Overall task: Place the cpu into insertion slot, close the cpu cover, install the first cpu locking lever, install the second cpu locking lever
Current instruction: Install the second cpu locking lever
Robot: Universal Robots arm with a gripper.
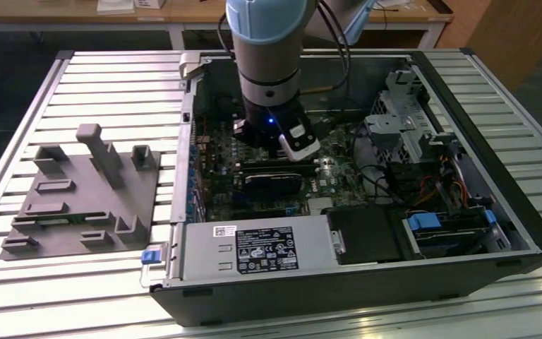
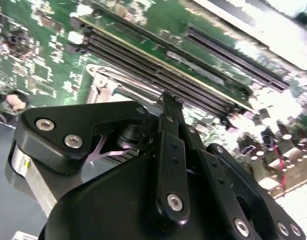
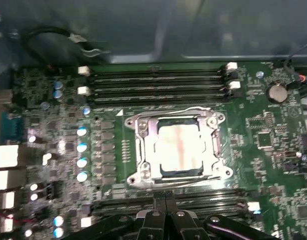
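**Chip seated, cover down, gripper closed just off the socket**

Exterior view, left to right: grey plastic fixture (image 1: 82,194) on the slatted table (image 1: 26,106), close beside the open computer case (image 1: 497,233); the arm (image 1: 266,63) reaches down into the case over the green motherboard (image 1: 214,191).

First wrist view: the cpu (image 3: 177,150) lies flat in the insertion slot (image 3: 176,150), pale metal top showing through the open middle of the cpu cover (image 3: 143,145), which looks lowered around it. Thin wire levers run along the socket's edges; whether they are latched I cannot tell. Memory slots (image 3: 156,82) lie beside the socket on two sides.

Handling, judged: chip is light, stiff, fragile underneath, slippery on top; hold by the edges only. Cover and levers are thin springy metal, best pushed near their free ends.

Gripper (image 3: 165,196): fingers (image 3: 159,200) pressed together, nothing between them, tips hanging just beside the socket's near edge, over the memory slots; contact cannot be told.
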